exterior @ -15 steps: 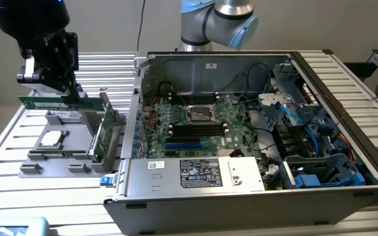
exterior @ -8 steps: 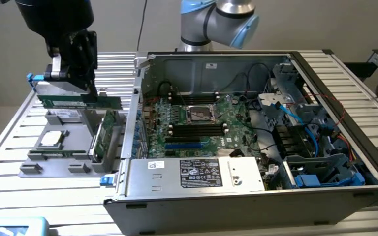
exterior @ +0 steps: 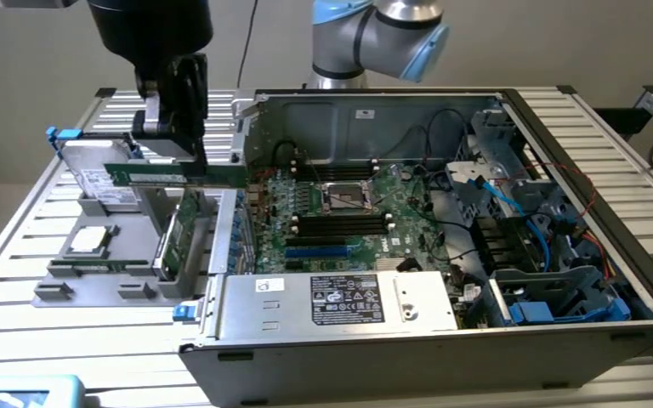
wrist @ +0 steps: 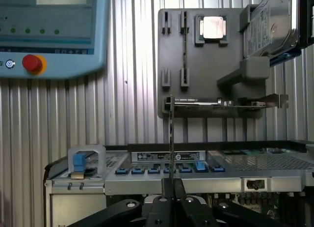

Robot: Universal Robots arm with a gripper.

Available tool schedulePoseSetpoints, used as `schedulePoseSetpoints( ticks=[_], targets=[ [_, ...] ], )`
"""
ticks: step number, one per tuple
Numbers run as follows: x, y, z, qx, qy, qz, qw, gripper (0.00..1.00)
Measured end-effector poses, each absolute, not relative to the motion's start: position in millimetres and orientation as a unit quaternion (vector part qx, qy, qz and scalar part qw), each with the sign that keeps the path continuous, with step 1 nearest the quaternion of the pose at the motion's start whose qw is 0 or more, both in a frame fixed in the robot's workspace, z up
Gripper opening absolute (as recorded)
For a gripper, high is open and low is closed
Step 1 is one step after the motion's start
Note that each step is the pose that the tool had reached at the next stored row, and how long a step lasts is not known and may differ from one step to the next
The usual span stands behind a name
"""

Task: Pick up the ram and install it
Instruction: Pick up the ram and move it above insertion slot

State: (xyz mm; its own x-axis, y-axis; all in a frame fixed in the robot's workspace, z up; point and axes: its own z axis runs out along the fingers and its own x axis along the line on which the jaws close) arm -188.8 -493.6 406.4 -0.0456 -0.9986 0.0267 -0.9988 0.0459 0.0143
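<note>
From where I stand, the gripper point(exterior: 173, 161) hangs in the upper left of the frame, outside the open computer case point(exterior: 599, 255). Its fingers are clamped on the ram point(exterior: 150, 177). The stick is lifted clear and held lengthwise across the frame, with its pale label toward the exterior view's left. Below it sits the grey parts holder point(exterior: 88, 280), where the taller expansion card point(exterior: 179, 238) stands on edge. In the wrist view the ram point(wrist: 171, 133) shows as a thin edge-on line running straight out from the closed fingertips of the gripper point(wrist: 171, 187). Beyond it lie the holder point(wrist: 211, 84) and a pendant with a red stop button point(wrist: 32, 63). I'd say the pick is done and the carry toward the motherboard point(exterior: 400, 208) is the step in hand. To do it well, the stick should stay level and square in the grip. It also needs to pass well above the case's near wall point(exterior: 245, 127) rather than brush it. The black memory slots point(exterior: 338, 225) beside the processor socket point(exterior: 343, 197) run much the same way as the stick is held, so little turning looks necessary. The grip looks narrow on a long board, so I'd expect sudden swings to twist it. The blue slots point(exterior: 320, 251) just below are not the target.
</note>
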Motion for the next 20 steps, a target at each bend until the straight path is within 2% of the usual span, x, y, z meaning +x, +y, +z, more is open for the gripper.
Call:
schedulePoseSetpoints(
  ticks=[20],
  targets=[
    [-98,-490,404,0.693,-0.721,0.004,0.015,0.13]
  ],
)
